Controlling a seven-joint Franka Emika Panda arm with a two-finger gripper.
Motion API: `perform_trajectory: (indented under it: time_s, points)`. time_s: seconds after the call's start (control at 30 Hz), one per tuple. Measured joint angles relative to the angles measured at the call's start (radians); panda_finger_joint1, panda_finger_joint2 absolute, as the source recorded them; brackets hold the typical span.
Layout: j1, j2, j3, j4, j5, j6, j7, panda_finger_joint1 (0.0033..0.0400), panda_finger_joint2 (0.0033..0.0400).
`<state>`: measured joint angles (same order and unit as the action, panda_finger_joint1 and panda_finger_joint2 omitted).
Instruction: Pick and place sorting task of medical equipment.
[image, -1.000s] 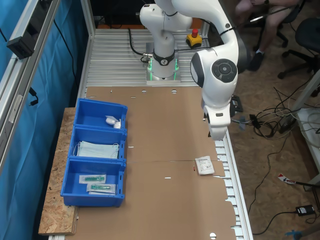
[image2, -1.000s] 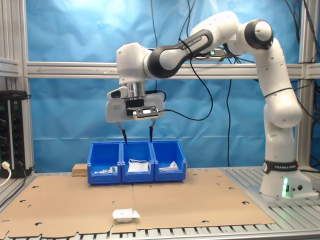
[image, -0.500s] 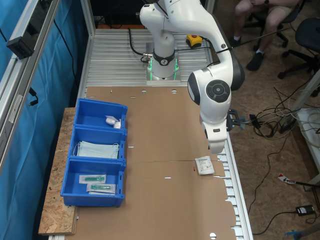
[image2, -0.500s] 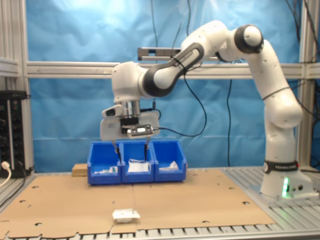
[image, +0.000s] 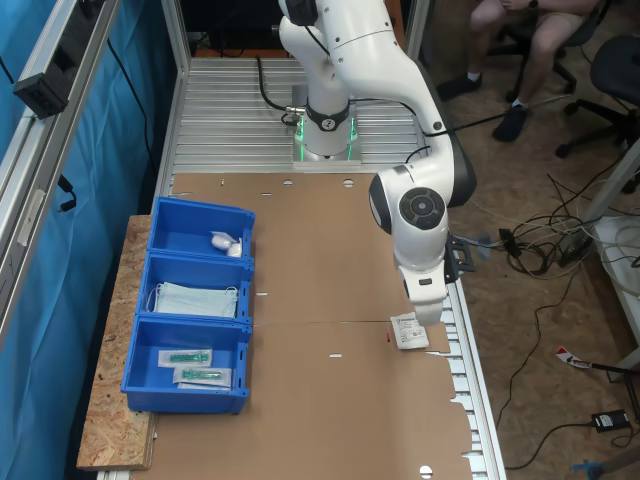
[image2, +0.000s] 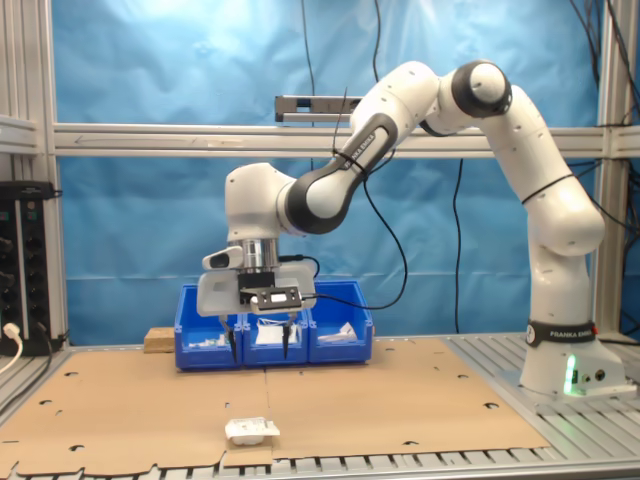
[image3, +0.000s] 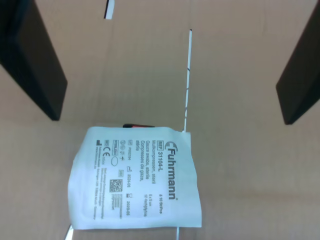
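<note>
A: Where is the white packet (image: 408, 330) right now?

B: Flat on the brown cardboard (image: 320, 260), at the right of centre in the first exterior view, close to the board's notched edge. In the second exterior view the same packet (image2: 250, 431) sits low in the frame, left of centre, near the front edge. In the wrist view it lies printed side up, below the middle of the picture.

A: And the gripper (image2: 259, 345)?

B: It hangs above the packet, not touching it. Its jaws are spread wide with nothing between them; in the wrist view the two dark fingers (image3: 32, 60) stand at the upper corners with bare cardboard in the gap.

A: So how much of the sorting is done?

B: For this packet, nothing past the approach, I'd say. It is not yet grasped, and the three blue bins (image: 190, 318) at the left of the first exterior view are well apart from it.

A: What do the bins hold?

B: The upper one has a small white item (image: 226, 242), the middle one pale blue face masks (image: 197, 299), the lower one clear packets with green items (image: 195, 366).

A: What is left, then?

B: Come down, close on the packet, lift it, carry it across to a bin and release it. The upper bin looks the likeliest match, though I can't make out that white item well enough to be sure
</note>
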<state>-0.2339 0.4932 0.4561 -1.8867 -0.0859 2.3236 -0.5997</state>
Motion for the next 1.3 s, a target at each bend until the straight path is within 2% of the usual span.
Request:
perform_trajectory:
  time_s: [0.33,0.7,0.93,1.3]
  points:
    - [0.024,0.029,-0.059,-0.042,-0.003,0.1,0.0,0.04,0.04]
    - [0.051,0.05,-0.113,-0.048,-0.003,0.182,0.0,0.04,0.04]
    - [0.075,0.064,-0.133,-0.049,-0.003,0.224,0.0,0.04,0.04]
    - [0.119,0.072,-0.136,-0.051,-0.003,0.254,0.0,0.04,0.04]
